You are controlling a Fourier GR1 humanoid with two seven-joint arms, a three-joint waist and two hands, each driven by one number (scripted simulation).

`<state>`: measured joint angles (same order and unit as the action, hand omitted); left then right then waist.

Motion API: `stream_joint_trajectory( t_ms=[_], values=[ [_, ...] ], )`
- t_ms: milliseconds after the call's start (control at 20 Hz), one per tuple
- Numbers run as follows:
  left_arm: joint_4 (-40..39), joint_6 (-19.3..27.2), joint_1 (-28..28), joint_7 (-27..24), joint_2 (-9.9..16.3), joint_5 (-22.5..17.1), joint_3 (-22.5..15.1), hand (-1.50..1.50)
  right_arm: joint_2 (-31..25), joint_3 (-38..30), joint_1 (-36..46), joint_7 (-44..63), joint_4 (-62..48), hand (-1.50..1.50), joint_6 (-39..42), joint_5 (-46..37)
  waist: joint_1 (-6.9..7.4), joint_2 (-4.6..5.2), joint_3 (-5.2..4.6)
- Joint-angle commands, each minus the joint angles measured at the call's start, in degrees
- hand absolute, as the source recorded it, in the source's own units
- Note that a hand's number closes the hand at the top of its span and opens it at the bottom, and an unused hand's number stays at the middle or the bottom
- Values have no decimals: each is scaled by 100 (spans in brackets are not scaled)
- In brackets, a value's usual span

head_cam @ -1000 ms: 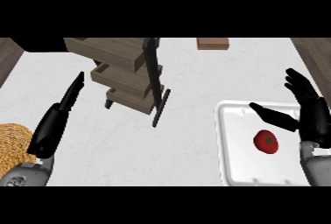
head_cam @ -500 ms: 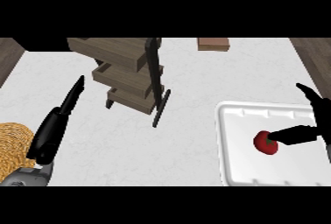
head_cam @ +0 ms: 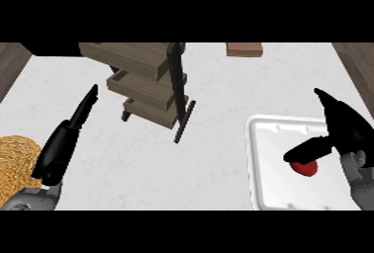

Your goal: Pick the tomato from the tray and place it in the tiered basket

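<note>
— Which step are you on?

— The grasp. My right hand point(head_cam: 343, 133) is over the white square tray point(head_cam: 272, 163), thumb touching the round red tomato point(head_cam: 305, 168) that lies on it; fingers straight, nothing gripped yet.

— What next?

— Curl round the tomato, lift, carry it left of the tray to the brown wooden tiered basket point(head_cam: 146, 84).

— Your left hand point(head_cam: 70, 136)?

— Resting left of the basket, fingers straight.

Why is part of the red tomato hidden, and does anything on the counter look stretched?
Head view: the right hand reaches over the tray, its thumb covering the tomato's upper left; the tiered basket looks splayed because it is seen steeply from above.
</note>
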<state>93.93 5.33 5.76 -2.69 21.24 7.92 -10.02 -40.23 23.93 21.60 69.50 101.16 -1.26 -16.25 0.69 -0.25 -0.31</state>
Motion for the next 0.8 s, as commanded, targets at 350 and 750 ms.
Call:
stream_joint_trajectory(
  t_ms=[350,750],
  values=[
    [-162,-163,217,-115,57,-56,173,0,1047,544,642,1571,-1477,-150,488,-882,58,54,5],
    [52,-158,-24,57,-14,-19,112,0,1349,275,461,1572,-2010,-150,830,-1243,-64,-2,12]
  ],
)
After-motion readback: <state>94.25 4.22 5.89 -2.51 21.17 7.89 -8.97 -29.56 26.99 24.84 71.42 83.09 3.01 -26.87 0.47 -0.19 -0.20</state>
